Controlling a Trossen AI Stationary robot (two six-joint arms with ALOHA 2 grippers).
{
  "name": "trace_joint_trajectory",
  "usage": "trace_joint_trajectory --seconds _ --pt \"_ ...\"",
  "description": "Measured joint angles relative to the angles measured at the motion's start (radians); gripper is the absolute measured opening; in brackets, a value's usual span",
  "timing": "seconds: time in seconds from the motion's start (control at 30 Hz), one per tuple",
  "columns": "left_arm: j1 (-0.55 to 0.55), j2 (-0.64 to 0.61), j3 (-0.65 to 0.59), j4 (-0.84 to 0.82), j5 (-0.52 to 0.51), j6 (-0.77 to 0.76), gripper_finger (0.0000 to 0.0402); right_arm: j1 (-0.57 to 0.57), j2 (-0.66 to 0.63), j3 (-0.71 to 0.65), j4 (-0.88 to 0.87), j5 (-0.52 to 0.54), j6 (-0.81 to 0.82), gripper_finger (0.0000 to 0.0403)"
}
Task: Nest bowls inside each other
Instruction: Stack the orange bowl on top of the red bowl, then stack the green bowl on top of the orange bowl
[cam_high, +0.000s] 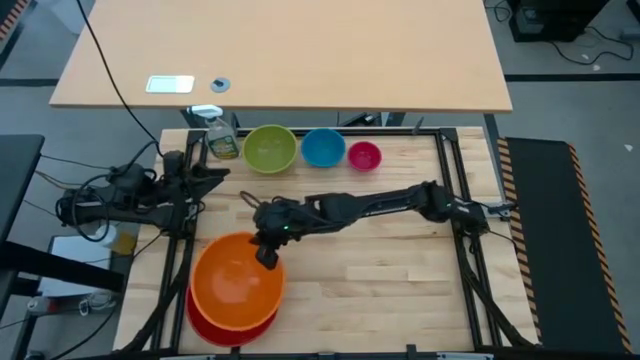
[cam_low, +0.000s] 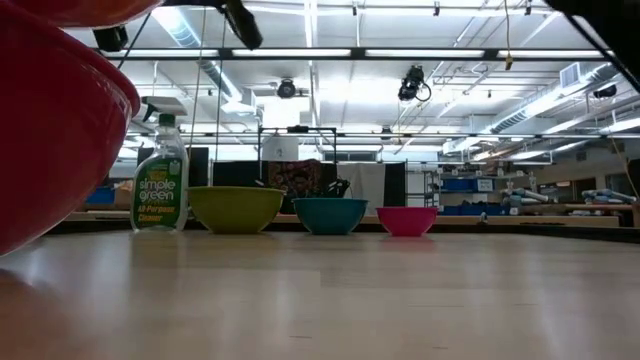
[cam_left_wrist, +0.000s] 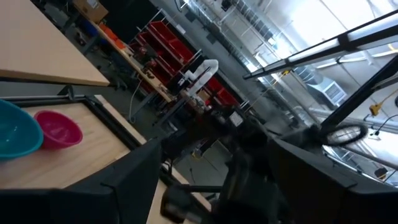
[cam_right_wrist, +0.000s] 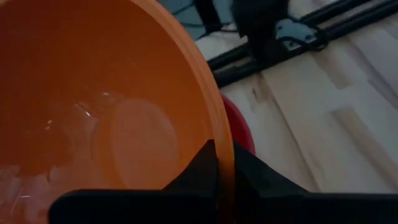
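Note:
My right gripper (cam_high: 268, 254) is shut on the orange bowl (cam_high: 237, 282), which hangs over the larger red bowl (cam_high: 228, 326) at the table's near left. In the low view the red bowl (cam_low: 50, 140) fills the left and the orange bowl (cam_low: 100, 8) shows just above it. The yellow-green bowl (cam_high: 270, 148), blue bowl (cam_high: 323, 147) and pink bowl (cam_high: 363, 155) stand on their bases in a row at the far edge. My left gripper (cam_left_wrist: 211, 199) is open and drawn back at the table's left, by the frame. My right gripper pinches the orange bowl's rim (cam_right_wrist: 225, 163) on its far right side, one finger inside the bowl and one outside. The fingers slant down from the table's right. The bowl hangs open side up over the red bowl (cam_right_wrist: 241, 129); whether the two touch I cannot tell.
A green spray bottle (cam_high: 221, 134) stands upright left of the yellow-green bowl. Black frame rails (cam_high: 452, 190) run along the table's sides. Bare wood lies between the bowl row and the near edge, right of the red bowl.

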Motion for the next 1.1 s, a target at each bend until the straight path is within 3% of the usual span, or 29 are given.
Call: trace_joint_trajectory --seconds 0.1,0.33,0.6,0.83,1.1 --pt "0.000 -0.002 0.000 0.018 0.000 0.000 0.0299 -0.002 0.064 0.057 0.000 -0.039 -0.043 0.0030" --pt "-0.001 -0.002 0.000 0.028 0.000 -0.057 0.0299 -0.003 0.164 0.026 0.101 -0.182 -0.058 0.0031" --pt "-0.001 -0.002 0.000 0.029 0.035 -0.074 0.0299 0.002 0.186 0.026 0.095 -0.155 -0.064 0.0037" --pt "-0.001 -0.002 0.000 0.029 0.042 -0.073 0.0299 -0.009 0.186 0.026 0.098 -0.226 -0.055 0.0109" --pt "-0.001 -0.002 -0.001 -0.004 0.043 -0.072 0.0299 -0.034 0.160 0.039 0.046 -0.172 -0.061 0.0194"
